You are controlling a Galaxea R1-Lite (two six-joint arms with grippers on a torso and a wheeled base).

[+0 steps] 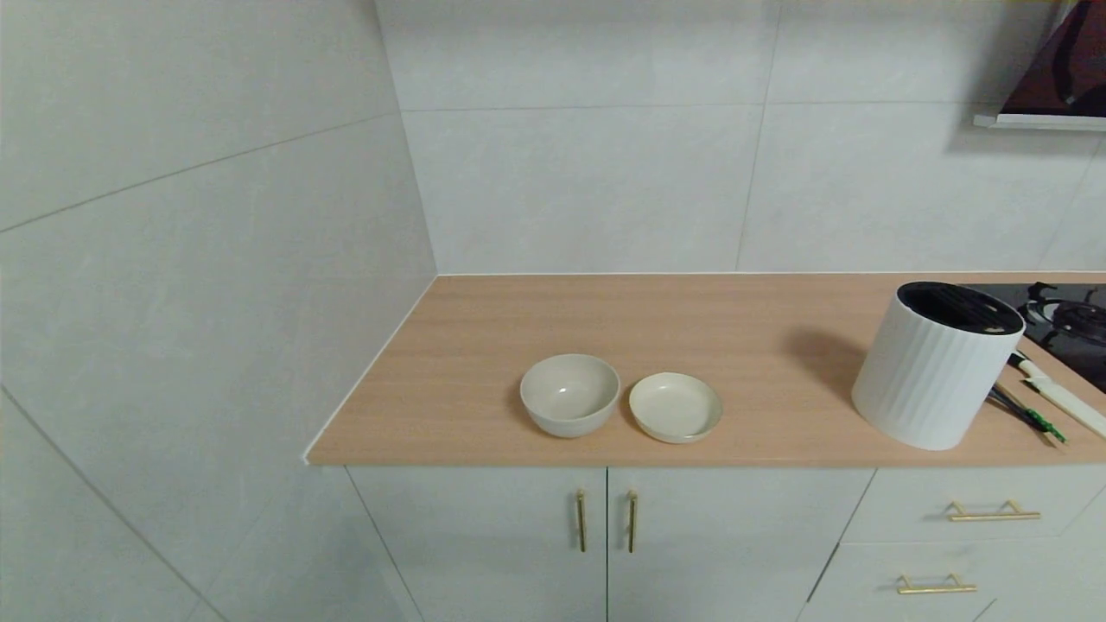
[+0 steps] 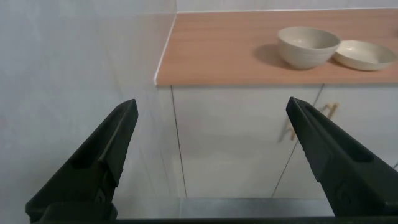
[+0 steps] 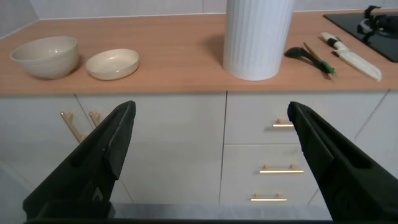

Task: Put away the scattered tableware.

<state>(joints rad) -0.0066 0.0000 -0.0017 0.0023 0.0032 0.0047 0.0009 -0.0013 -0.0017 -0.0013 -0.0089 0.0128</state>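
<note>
- On the wood countertop (image 1: pixel 657 315), near its front edge, I see a cream bowl (image 1: pixel 569 394) and a cream shallow dish (image 1: pixel 675 406), both upright.
- Bowl sits on the left, dish just beside it on the right. I can't tell whether the rims touch.
- White ribbed canister (image 1: pixel 933 367) with a dark slotted top stands well apart from them, toward the right end.
- Just right of the canister, lying flat: a dark spoon (image 3: pixel 297 53), chopsticks (image 3: pixel 322 62) with a green band, and a pale knife (image 3: pixel 351 57).
- Black gas hob (image 1: pixel 1067 324) is set into the counter just behind those utensils.
- Left gripper (image 2: pixel 211 162): released, fingers spread wide. It hangs above counter level, facing the white cabinet front (image 2: pixel 236 137) by the counter's left corner, well short of the bowl.
- Right gripper (image 3: pixel 208 162): also released, fingers wide apart. It's above counter level, back from the drawers (image 3: pixel 273 149) with gold handles, canister ahead and slightly to the right.
</note>
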